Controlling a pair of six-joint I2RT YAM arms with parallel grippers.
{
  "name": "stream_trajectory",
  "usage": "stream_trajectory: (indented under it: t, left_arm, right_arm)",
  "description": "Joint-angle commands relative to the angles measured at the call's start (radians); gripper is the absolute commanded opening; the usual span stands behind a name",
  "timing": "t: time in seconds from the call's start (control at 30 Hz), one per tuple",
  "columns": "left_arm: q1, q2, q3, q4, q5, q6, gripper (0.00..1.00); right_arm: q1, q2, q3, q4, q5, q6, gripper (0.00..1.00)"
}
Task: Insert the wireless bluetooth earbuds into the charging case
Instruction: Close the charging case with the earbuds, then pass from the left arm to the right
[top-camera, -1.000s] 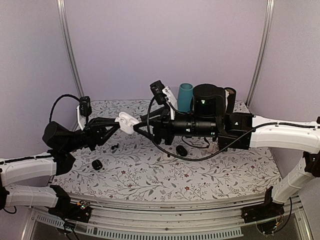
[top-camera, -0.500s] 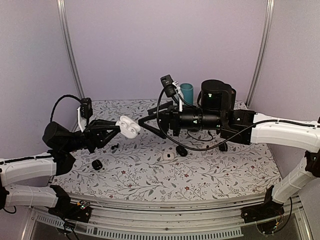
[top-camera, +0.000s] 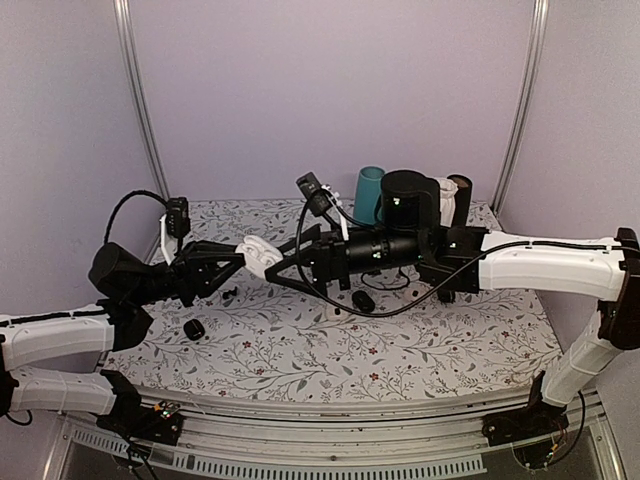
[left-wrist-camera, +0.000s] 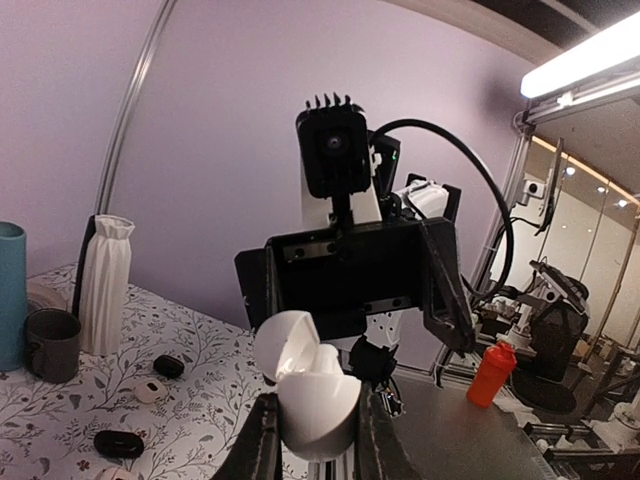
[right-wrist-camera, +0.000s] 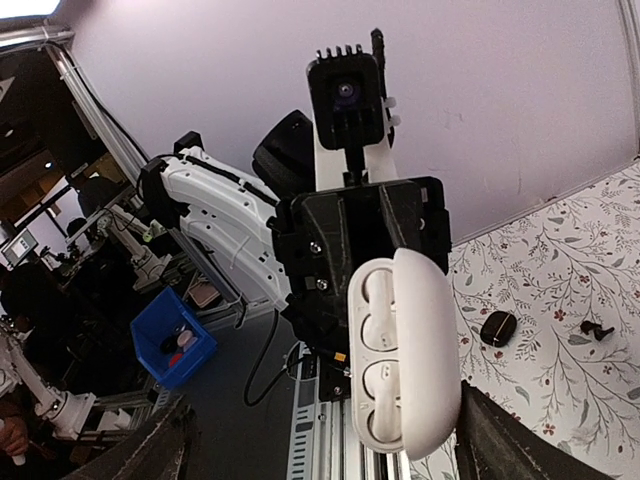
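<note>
Over the floral table, the right gripper reaches leftward, jaws spread wide, tips just beside the charging case. The left gripper clamps the white case in mid-air. Seen from the right wrist, its long axis stands upright, lid open, mouth facing that gripper.
</note>
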Motion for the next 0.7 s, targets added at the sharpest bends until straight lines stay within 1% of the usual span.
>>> stream_trajectory:
  t: [0.0, 0.13, 0.23, 0.3, 0.43, 0.47, 0.57, 0.67]
  left_arm:
    - [-0.011, -0.011, 0.026, -0.078, -0.072, 0.038, 0.00]
    - [-0.011, -0.012, 0.029, -0.107, -0.090, 0.041, 0.00]
    - [-0.011, -0.015, 0.030, -0.112, -0.100, 0.040, 0.00]
    - [-0.011, -0.015, 0.032, -0.113, -0.104, 0.035, 0.00]
    - [-0.011, -0.011, 0.037, -0.113, -0.111, 0.020, 0.00]
    - [-0.011, -0.010, 0.039, -0.113, -0.112, 0.016, 0.00]
    - [-0.011, -0.007, 0.041, -0.111, -0.110, 0.009, 0.00]
    - [-0.011, -0.006, 0.041, -0.105, -0.109, 0.002, 0.00]
  right_arm:
    - [0.004, -0.030, 0.018, 0.069, -0.054, -0.003, 0.87]
    - [0.005, -0.050, -0.005, 0.098, -0.059, -0.007, 0.86]
    - [0.006, -0.057, -0.013, 0.084, -0.019, -0.016, 0.85]
    - [0.011, -0.066, -0.022, 0.057, 0.069, -0.031, 0.84]
    - [0.042, -0.073, -0.035, -0.002, 0.312, -0.094, 0.83]
    - [0.047, -0.071, -0.039, -0.004, 0.346, -0.104, 0.83]
    - [0.048, -0.048, -0.030, -0.017, 0.367, -0.100, 0.83]
    - [0.047, -0.021, -0.018, -0.018, 0.327, -0.068, 0.81]
